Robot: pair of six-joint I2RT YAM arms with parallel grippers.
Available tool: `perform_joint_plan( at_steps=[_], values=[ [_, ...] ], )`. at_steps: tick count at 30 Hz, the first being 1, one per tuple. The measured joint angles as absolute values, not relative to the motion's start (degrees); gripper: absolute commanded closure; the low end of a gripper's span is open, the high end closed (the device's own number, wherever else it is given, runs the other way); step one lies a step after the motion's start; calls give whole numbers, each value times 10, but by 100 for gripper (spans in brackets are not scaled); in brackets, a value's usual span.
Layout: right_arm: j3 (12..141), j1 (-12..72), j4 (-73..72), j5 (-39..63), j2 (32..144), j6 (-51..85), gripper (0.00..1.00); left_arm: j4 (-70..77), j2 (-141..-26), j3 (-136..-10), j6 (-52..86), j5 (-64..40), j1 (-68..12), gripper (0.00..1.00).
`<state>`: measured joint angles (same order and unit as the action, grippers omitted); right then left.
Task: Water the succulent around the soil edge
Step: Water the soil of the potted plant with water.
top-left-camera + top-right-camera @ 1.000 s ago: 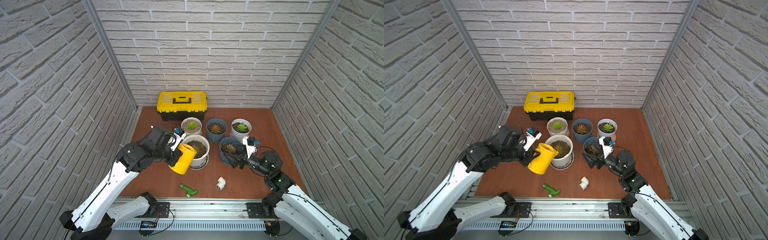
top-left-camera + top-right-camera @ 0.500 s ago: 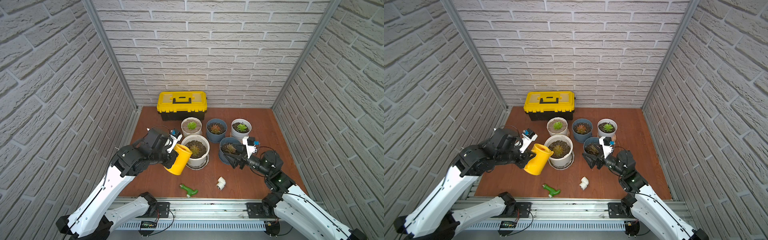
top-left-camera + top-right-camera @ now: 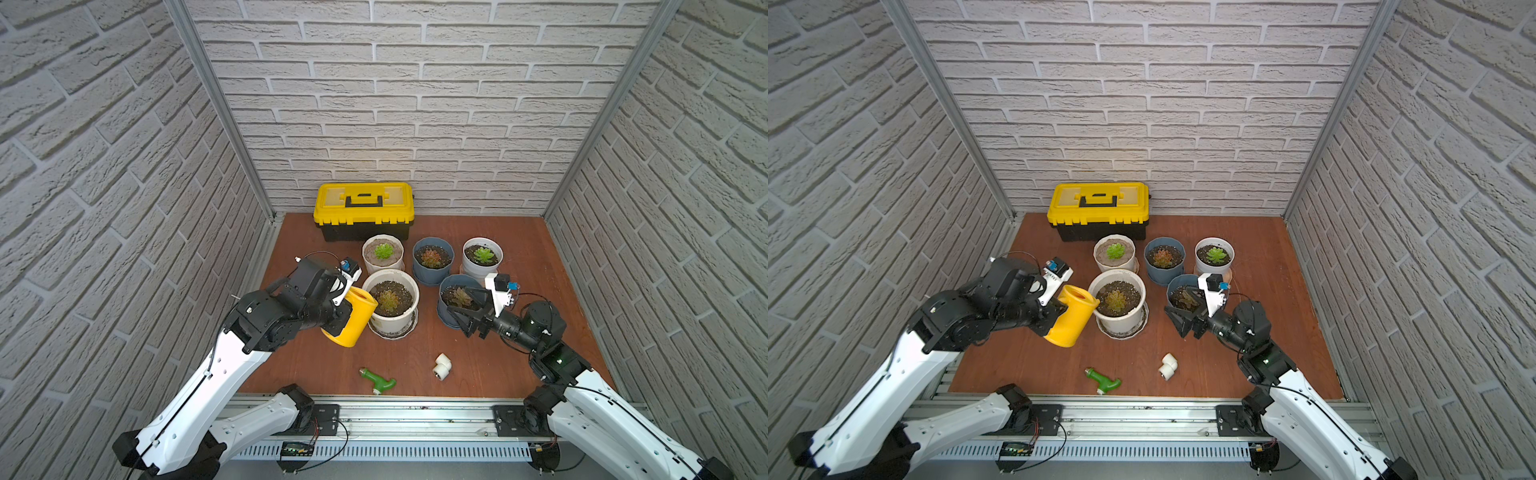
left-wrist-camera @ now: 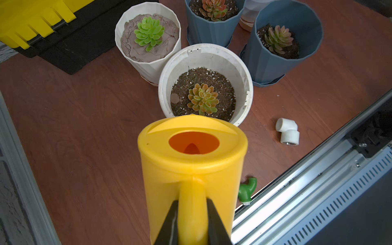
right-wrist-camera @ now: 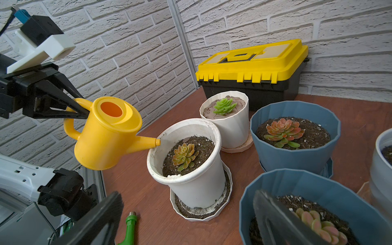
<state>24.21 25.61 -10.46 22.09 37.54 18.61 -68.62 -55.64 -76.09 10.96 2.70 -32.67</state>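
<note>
The succulent, an orange-green rosette, grows in dark soil in a white pot on a saucer mid-floor. My left gripper is shut on the handle of a yellow watering can. The can hangs just left of the pot, tilted slightly, with its spout tip at the pot's left rim. No water shows. My right gripper stands open and empty to the right of the white pot, beside a blue pot.
Behind stand a white pot with a green succulent, a blue pot and another white pot. A yellow-black toolbox sits at the back wall. A green fitting and a white pipe elbow lie near the front rail.
My left arm has drawn the watering can back to the left, so its spout now reaches only the pot's rim. The right arm has not moved.
</note>
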Motion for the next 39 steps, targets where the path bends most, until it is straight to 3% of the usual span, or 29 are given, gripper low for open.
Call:
perform_joint_plan(
  at_steps=[39],
  values=[
    [242, 256, -104, 221, 376, 186, 0, -625, -713, -845, 45, 3, -260, 100]
  ],
)
